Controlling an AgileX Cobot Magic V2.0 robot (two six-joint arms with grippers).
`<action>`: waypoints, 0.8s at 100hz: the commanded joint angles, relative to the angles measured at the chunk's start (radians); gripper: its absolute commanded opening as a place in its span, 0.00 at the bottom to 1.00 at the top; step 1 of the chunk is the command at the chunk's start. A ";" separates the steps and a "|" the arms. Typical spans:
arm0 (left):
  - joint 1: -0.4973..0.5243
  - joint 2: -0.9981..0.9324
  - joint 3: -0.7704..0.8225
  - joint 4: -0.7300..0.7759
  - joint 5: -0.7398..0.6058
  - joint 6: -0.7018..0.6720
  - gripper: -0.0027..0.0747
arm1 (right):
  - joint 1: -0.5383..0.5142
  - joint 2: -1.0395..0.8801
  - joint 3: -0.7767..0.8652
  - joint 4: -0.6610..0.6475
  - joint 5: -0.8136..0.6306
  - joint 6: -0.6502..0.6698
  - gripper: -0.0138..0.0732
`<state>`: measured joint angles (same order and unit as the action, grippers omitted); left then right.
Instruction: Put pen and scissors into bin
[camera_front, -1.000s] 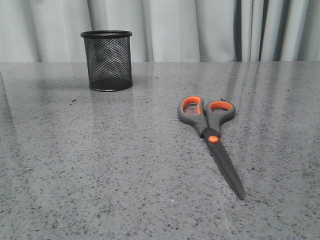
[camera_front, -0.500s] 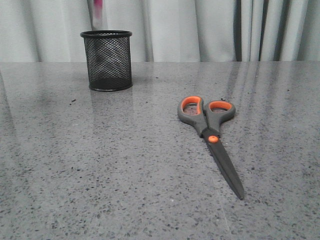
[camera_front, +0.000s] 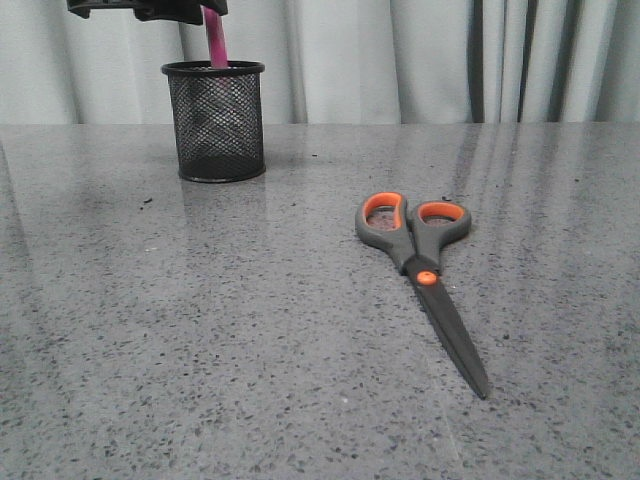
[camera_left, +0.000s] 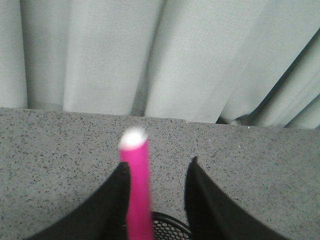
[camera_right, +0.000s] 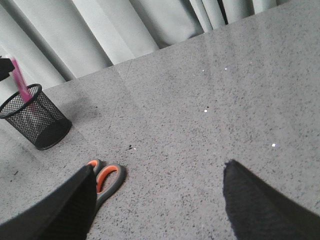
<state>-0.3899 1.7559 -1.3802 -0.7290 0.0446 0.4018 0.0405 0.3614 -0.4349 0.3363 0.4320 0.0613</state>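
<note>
The black mesh bin (camera_front: 215, 130) stands at the far left of the table. The pink pen (camera_front: 215, 45) stands steeply in it, its upper part sticking out above the rim. My left gripper (camera_front: 195, 12) hovers just above the bin at the top edge of the front view. In the left wrist view the fingers (camera_left: 159, 163) are apart; the blurred pen (camera_left: 136, 190) lies against one finger only, over the bin's rim (camera_left: 167, 225). The scissors (camera_front: 425, 275) lie flat right of centre, handles toward the back. My right gripper (camera_right: 160, 166) is open and empty above the table beside the scissors' handles (camera_right: 107, 180).
A grey speckled table (camera_front: 200, 340) runs back to pale curtains (camera_front: 400, 60). In the right wrist view the bin (camera_right: 35, 120) with the pen (camera_right: 22, 87) stands well beyond the scissors.
My left gripper has come down into the front view above the bin. The pen has dropped from above the rim into the bin. The scissors have not moved.
</note>
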 joint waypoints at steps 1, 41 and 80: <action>-0.007 -0.087 -0.033 0.004 -0.025 0.001 0.62 | 0.002 0.017 -0.044 0.006 -0.091 -0.044 0.72; -0.007 -0.453 -0.033 0.030 0.200 0.001 0.62 | 0.121 0.428 -0.525 0.197 0.263 -0.253 0.69; -0.007 -0.741 -0.027 0.085 0.347 0.001 0.61 | 0.559 0.978 -0.674 -0.238 0.471 0.185 0.69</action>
<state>-0.3899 1.0712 -1.3823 -0.6338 0.4148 0.4035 0.5413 1.2872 -1.0606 0.2223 0.8908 0.0985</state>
